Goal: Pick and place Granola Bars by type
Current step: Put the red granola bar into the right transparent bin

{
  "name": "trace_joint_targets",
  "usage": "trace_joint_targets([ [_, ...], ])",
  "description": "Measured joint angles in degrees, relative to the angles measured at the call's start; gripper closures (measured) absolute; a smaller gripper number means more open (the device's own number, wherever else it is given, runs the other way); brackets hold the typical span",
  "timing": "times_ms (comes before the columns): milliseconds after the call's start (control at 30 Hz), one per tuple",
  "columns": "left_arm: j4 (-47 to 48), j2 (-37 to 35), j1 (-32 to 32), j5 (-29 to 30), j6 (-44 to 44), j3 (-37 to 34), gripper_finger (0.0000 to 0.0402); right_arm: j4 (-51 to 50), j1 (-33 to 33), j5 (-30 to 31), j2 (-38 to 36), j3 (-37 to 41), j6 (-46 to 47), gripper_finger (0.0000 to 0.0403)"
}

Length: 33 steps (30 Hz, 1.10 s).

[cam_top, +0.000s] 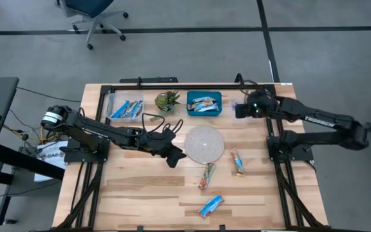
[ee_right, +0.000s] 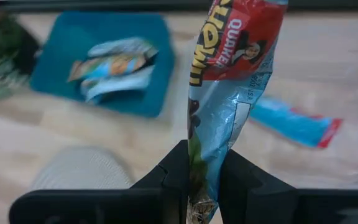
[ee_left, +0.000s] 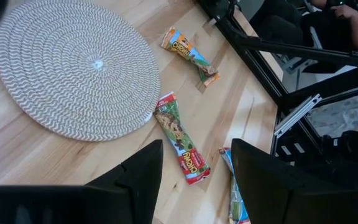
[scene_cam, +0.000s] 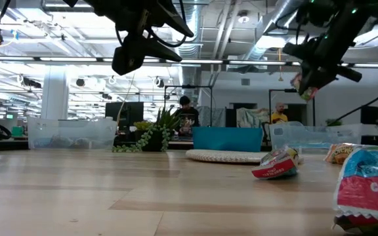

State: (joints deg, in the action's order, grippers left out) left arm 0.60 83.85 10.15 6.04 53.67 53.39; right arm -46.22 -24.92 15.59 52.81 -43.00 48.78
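Note:
Three granola bars lie flat on the wood in the high view: one orange-red with blue, one green-and-red, one blue. More bars fill the blue tray and the clear tray. My left gripper hovers open beside the woven mat. In its wrist view the left gripper stands over the green-and-red bar. My right gripper is raised just right of the blue tray, shut on a green-and-silver bar with a red end. My right gripper pinches the green-and-silver bar near one end between its two fingers. The rest of the wrapper, with its red end, sticks out past the fingertips. In the low view the bar is lifted clear, high above the table.
A small leafy plant stands between the two trays at the far edge. A blue bar with a red end lies right of the blue tray below my right gripper. Bare wood lies toward the table's near left. People sit in the room beyond.

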Motion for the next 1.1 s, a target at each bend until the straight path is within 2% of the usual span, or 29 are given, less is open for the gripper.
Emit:
trace_joint_targets([
  [200, 0.0, 0.0, 0.0, -1.4, 0.1, 0.0, 0.0219, 0.0, -6.5, -0.6, 3.3, 0.0, -4.1, 0.0355],
  [433, -0.3, 0.0, 0.0, -2.2, 4.8, 0.0, 0.0219, 0.6, -9.4, -1.8, 8.3, 0.0, -7.3, 0.0355],
  [567, -0.3, 0.0, 0.3, -3.0, -1.8, 0.0, 0.0219, 1.8, -10.3, -2.6, 11.2, 0.0, -8.8, 0.0355],
  [667, -1.0, 0.0, 0.9, -6.6, -5.1, 0.0, 0.0219, 2.3, -10.8, -3.7, 13.0, 0.0, -10.4, 0.0355],
  [767, -4.2, 0.0, 1.1, -9.7, -7.4, -0.1, 0.0219, 2.3, -10.9, -3.7, 14.6, 0.0, -11.6, 0.0355],
  [967, -17.4, -1.0, 1.2, -12.6, -10.5, -4.1, 0.0219, 2.4, -10.9, -3.7, 15.8, 0.0, -12.0, 0.0355],
  [1100, -18.3, -4.1, 1.8, -11.7, -10.4, -8.4, 0.0219, 2.7, -11.0, -3.7, 15.8, 0.0, -13.3, 0.0355],
])
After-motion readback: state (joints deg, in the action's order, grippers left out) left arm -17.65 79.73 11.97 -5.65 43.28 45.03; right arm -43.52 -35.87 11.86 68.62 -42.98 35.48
